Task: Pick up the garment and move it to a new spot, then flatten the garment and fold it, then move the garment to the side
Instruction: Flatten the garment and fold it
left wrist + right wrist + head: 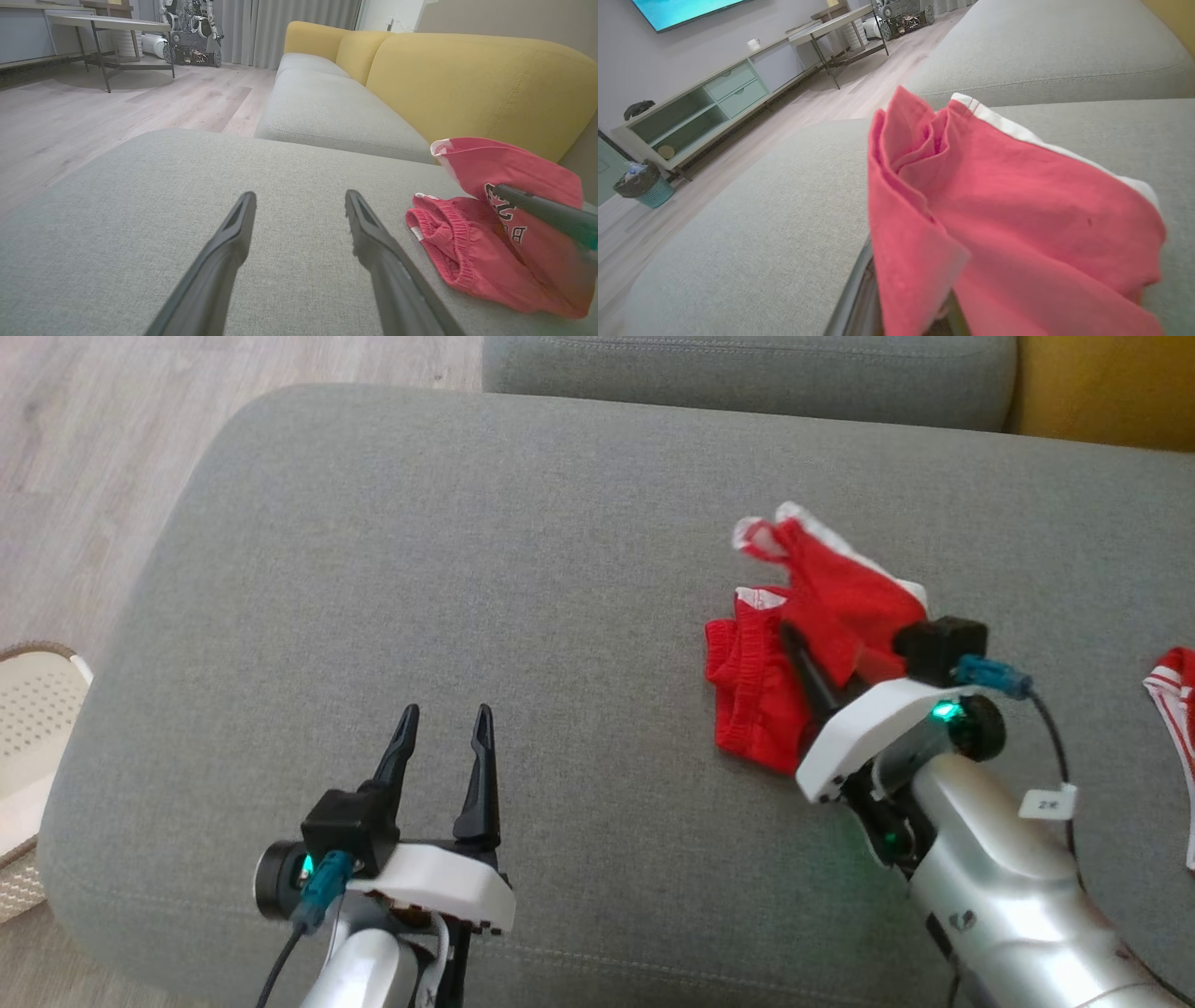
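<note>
My right end effector (pixel 794 639) is clamped on the red shorts (pixel 761 695). My left end effector (pixel 446 714) has its fingers apart over the grey sofa cushion (pixel 467 551), shorts off to its right.

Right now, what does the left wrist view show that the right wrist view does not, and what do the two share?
Left wrist view, not the right: the open left gripper, and the elastic waistband and black lettering of the red shorts. Right wrist view, not the left: a television, a cabinet with drawers, a wastebasket. Shared: the shorts, the grey sofa cushion, a metal-legged table, the wooden floor.
</note>
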### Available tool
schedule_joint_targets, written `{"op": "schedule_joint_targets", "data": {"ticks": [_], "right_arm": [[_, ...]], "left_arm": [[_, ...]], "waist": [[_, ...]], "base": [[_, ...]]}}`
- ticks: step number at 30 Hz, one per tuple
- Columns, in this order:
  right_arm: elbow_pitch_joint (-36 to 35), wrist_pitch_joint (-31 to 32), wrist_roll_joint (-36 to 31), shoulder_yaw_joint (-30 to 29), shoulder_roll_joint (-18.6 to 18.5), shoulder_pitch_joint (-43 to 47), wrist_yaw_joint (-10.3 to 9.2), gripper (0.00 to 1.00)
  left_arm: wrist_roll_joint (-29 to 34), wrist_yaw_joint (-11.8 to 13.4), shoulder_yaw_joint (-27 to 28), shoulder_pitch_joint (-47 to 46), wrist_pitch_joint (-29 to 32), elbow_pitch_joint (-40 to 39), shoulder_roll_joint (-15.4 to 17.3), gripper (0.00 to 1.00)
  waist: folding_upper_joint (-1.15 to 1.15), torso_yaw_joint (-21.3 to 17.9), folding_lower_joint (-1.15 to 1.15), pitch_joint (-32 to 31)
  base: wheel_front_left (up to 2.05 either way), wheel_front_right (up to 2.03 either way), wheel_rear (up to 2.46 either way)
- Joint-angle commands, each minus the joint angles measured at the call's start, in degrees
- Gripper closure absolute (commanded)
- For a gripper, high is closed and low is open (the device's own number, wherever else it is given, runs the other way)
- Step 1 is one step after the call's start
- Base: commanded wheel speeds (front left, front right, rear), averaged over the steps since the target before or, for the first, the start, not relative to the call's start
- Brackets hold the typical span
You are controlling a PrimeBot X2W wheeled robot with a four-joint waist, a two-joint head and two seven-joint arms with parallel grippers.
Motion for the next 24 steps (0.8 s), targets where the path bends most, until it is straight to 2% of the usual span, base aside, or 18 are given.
{"op": "schedule_joint_targets", "data": {"ticks": [1,4,5,6,7,17,21,24], "right_arm": [[-1.4,-0.2,0.5,1.9,0.3,-0.5,-0.05,1.00],[-0.2,0.6,0.5,4.5,0.1,-0.1,-0.05,1.00],[0.3,0.7,0.4,5.2,0.0,-0.1,-0.05,0.97],[0.7,0.5,0.3,5.9,0.1,0.0,-0.05,0.51],[0.9,0.5,0.7,6.3,0.3,0.1,-0.05,0.00],[-1.0,3.2,5.6,15.0,0.9,1.5,-0.05,0.00],[0.0,6.6,9.7,17.1,0.1,1.7,-0.05,0.00],[0.1,6.5,11.7,18.1,-0.5,1.2,-0.05,0.00]], "left_arm": [[-0.3,0.3,1.7,-1.9,-0.7,-1.8,0.1,0.00],[-0.3,0.3,1.7,-1.8,-0.7,-1.8,0.1,0.00],[-0.3,0.3,1.7,-1.9,-0.7,-1.8,0.1,0.00],[-0.3,0.4,1.7,-1.9,-0.7,-1.8,0.1,0.00],[-0.3,0.4,1.8,-1.9,-0.7,-1.8,0.1,0.00],[-0.2,0.2,2.0,-1.9,-0.7,-1.5,0.1,0.00],[-0.3,0.3,1.7,-2.0,-0.7,-1.6,0.1,0.00],[-0.4,0.3,1.6,-2.2,-0.7,-1.7,0.1,0.00]], "waist": [[0.00,0.0,0.00,-0.1],[0.00,-0.1,0.00,-0.2],[0.00,-0.1,0.00,-0.2],[0.00,-0.1,0.00,-0.2],[0.00,-0.2,0.00,-0.2],[0.00,-0.8,0.00,-0.1],[0.00,-0.9,0.00,0.1],[0.00,-1.0,0.00,0.3]], "base": [[0.00,0.00,0.00],[0.00,0.00,0.00],[0.00,0.00,0.00],[0.00,0.00,0.00],[0.00,0.00,0.00],[0.00,0.00,0.00],[0.00,0.00,0.00],[0.00,0.00,0.00]]}}
